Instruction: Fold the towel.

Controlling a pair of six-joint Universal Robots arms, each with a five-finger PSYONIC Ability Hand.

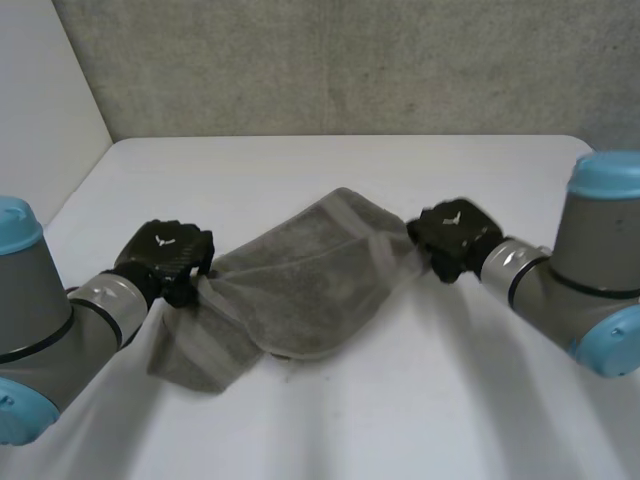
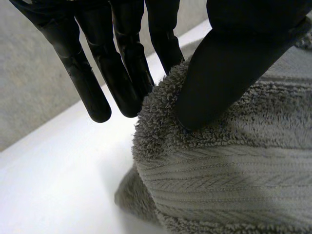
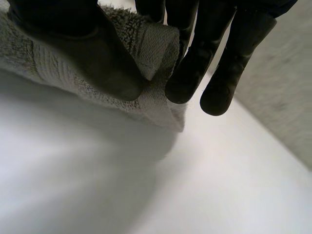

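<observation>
A grey towel (image 1: pixel 300 280) lies bunched and slack across the middle of the white table, strung between my two hands. My left hand (image 1: pixel 165 258) grips its left end; in the left wrist view the thumb (image 2: pixel 219 73) presses the thick towel edge (image 2: pixel 204 170) against the fingers (image 2: pixel 126 73). My right hand (image 1: pixel 452 238) holds the towel's right end. There the thumb (image 3: pixel 97 58) pinches a folded corner of the towel (image 3: pixel 156 44) against the fingers (image 3: pixel 190 68). A flap of towel hangs down below my left hand onto the table.
The white table (image 1: pixel 420 400) spreads out in front of and behind the towel. A grey wall (image 1: pixel 340 60) rises behind the table's far edge, and a white wall panel (image 1: pixel 40 90) stands at the left.
</observation>
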